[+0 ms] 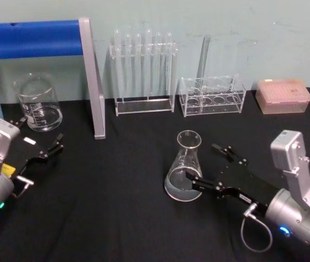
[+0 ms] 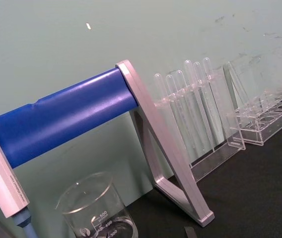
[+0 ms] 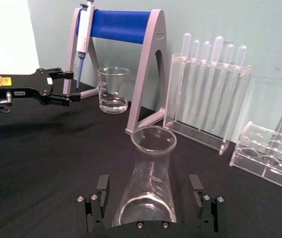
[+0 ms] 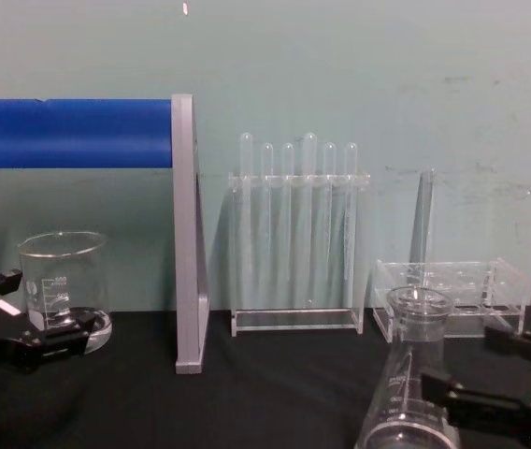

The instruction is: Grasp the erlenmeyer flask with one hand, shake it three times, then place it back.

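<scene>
Erlenmeyer flask (image 1: pixel 183 164) stands neck-up just ahead of the right gripper's (image 1: pixel 204 162) spread jaws; left gripper (image 1: pixel 40 131), also spread, rests near the beaker (image 1: pixel 37 103).

The head camera is looking down on the black table (image 1: pixel 122 207). The chest camera is looking low across it. The right wrist camera is sitting close behind the erlenmeyer flask (image 3: pixel 148 173). All four are seeing the test tube rack (image 1: pixel 143 76).

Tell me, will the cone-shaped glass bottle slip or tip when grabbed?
Probably slippery: the erlenmeyer flask is smooth glass with sloping sides, just ahead of the open jaws of the right gripper. Its wide base should resist tipping. Glass may break if dropped.
</scene>
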